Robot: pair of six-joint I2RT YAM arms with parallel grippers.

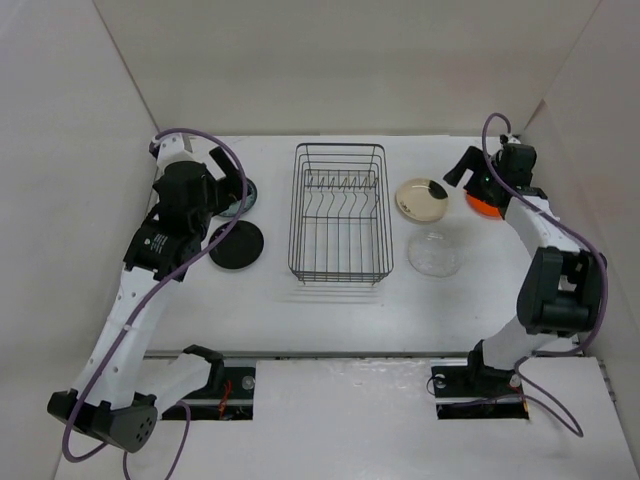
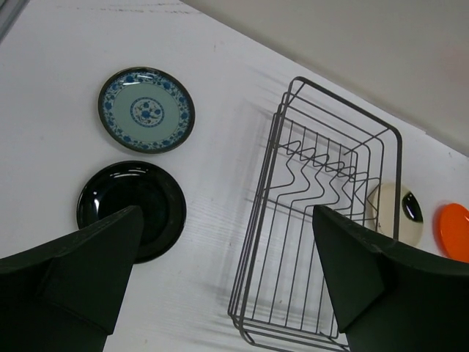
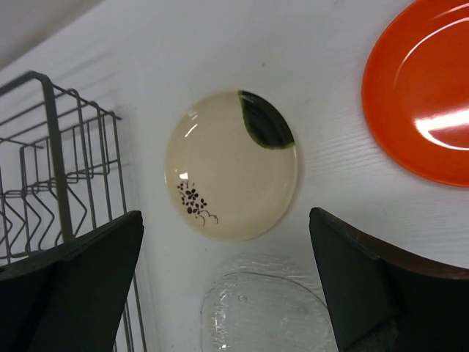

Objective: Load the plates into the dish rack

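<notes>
Top external view: white counter point(image 1: 330, 310) carries everything. Dish rack point(image 1: 340, 183) sits at centre, long side running away from my bases, dividers upright. My left tool point(image 2: 226, 220) hangs spread wide above counter left of rack, pinching nothing. My right tool point(image 3: 226, 216) is spread wide too, over right side. 5 plates lie flat on counter, outside rack. Teal plate point(image 2: 146, 110) and black plate point(image 2: 135, 194) are left of rack, black nearer me. Cream plate point(image 3: 231, 165) and orange plate point(image 3: 421, 95) are right of rack. Glass plate point(image 1: 435, 254) is just beside cream, nearer me.
</notes>
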